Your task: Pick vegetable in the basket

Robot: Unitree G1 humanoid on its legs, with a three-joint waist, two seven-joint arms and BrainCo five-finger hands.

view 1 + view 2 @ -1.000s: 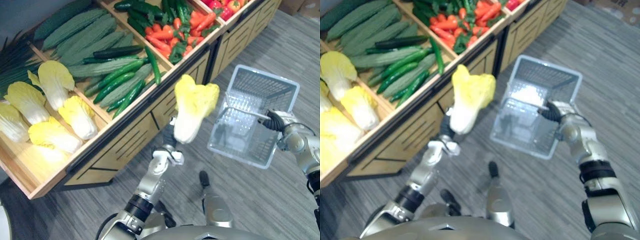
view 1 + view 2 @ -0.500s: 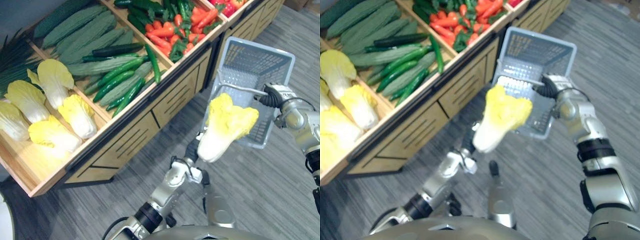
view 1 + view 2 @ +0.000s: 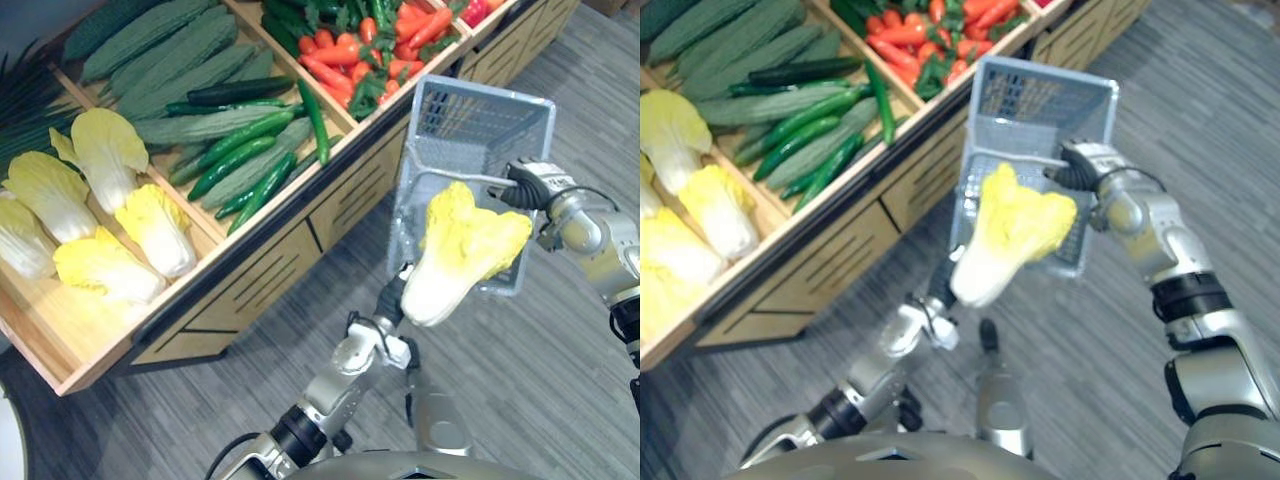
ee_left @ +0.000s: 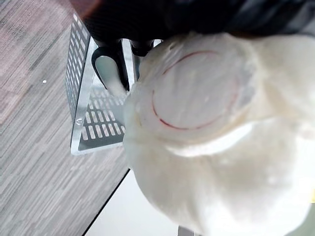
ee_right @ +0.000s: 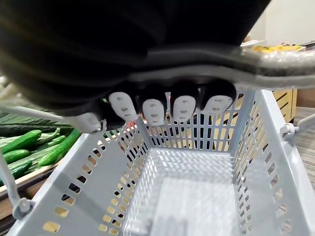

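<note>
Left hand (image 4: 107,69) grips the cabbage (image 3: 462,250) by its base at the basket's (image 3: 480,105) 6 o'clock rim, right hand (image 3: 528,182) curled round the handle (image 3: 460,177); wide leaves could snag the rim and tumble out.

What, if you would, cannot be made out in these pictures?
Lower part of the grey perforated plastic basket, eye views: behind the yellow-leaved white-stemmed cabbage in the left hand.
The cabbage's leaves, left wrist view: mostly behind its own white base.
Red vegetables, left eye view: cut off by the top edge.
</note>
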